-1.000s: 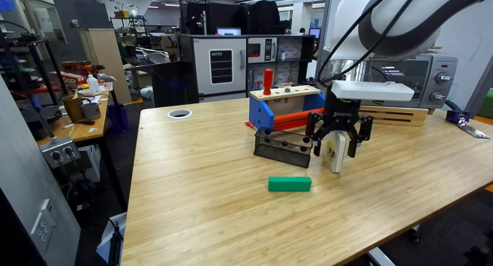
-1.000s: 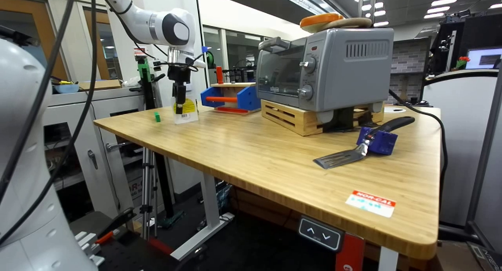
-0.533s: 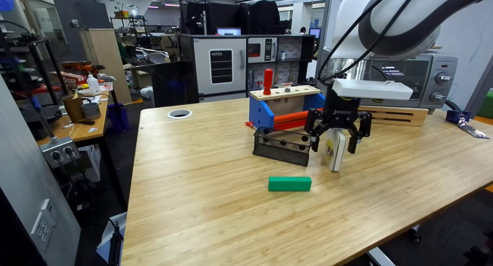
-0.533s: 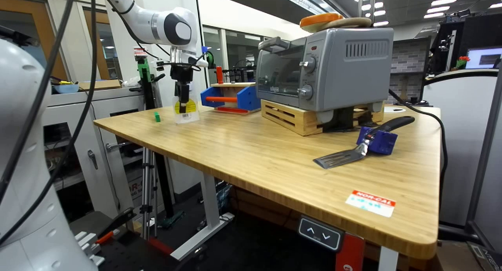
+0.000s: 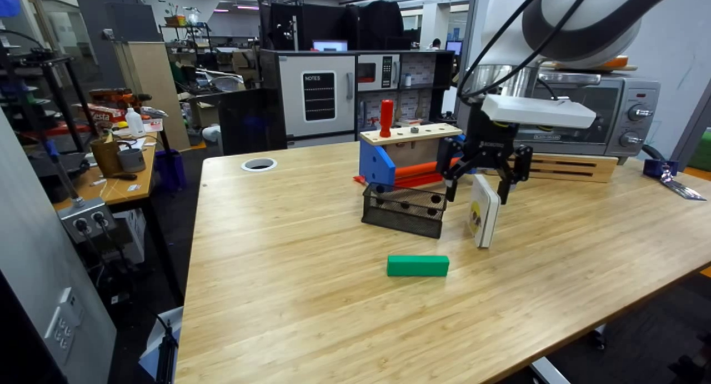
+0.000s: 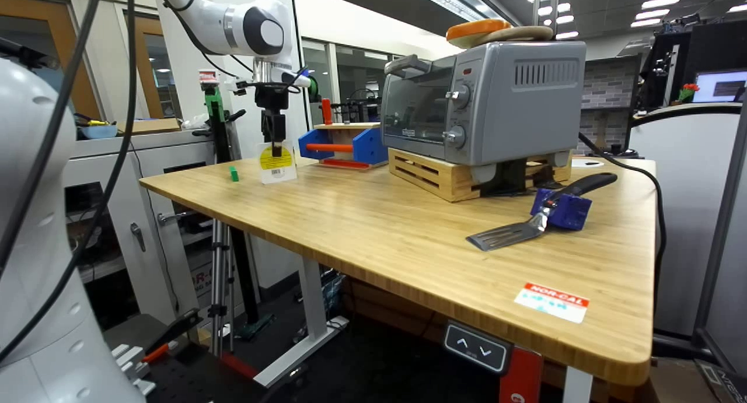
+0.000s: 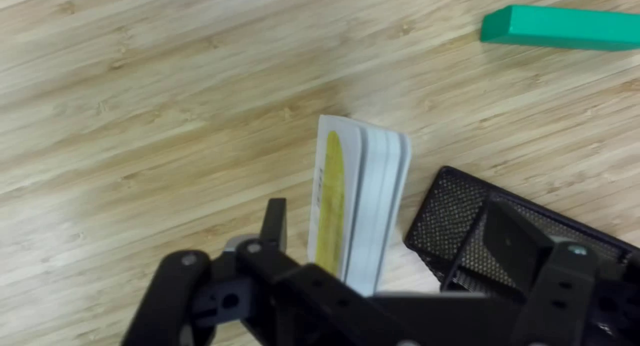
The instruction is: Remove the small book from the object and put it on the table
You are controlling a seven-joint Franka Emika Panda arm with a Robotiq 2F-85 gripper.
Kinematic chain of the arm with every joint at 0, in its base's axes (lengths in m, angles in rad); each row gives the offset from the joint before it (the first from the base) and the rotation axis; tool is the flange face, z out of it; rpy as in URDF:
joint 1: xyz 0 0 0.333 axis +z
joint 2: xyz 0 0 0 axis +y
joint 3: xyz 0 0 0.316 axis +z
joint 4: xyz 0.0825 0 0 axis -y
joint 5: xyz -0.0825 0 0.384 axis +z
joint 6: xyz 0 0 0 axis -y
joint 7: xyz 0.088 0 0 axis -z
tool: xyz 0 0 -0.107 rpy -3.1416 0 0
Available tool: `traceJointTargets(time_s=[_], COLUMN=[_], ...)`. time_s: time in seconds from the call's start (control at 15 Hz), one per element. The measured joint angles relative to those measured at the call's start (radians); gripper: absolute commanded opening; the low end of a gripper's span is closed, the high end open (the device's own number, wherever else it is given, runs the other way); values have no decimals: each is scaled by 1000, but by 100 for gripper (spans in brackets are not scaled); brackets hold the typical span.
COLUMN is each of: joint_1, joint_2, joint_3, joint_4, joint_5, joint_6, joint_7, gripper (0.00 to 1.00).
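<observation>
Your gripper (image 5: 477, 199) hangs with fingers spread to either side of the small book (image 5: 485, 216), gaps showing, as the book stands on edge on the table (image 5: 311, 300). In an exterior view, the black mesh rack (image 5: 397, 217) sits at the book's nine o'clock, the green block (image 5: 417, 265) at eight.

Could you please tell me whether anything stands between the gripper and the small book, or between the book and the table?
Nothing visible does: the open gripper hangs at the top of the small book, which already stands upright on the table; the black rack sits beside it, not in between.
</observation>
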Motion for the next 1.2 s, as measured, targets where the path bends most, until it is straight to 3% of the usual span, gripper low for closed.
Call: traceJointTargets(time_s=[1.2], joint_1=[7], joint_2=[-269], joint_3=[40], joint_4=[2], joint_5=[-55], joint_6=[-40], joint_7=[0], gripper=[100])
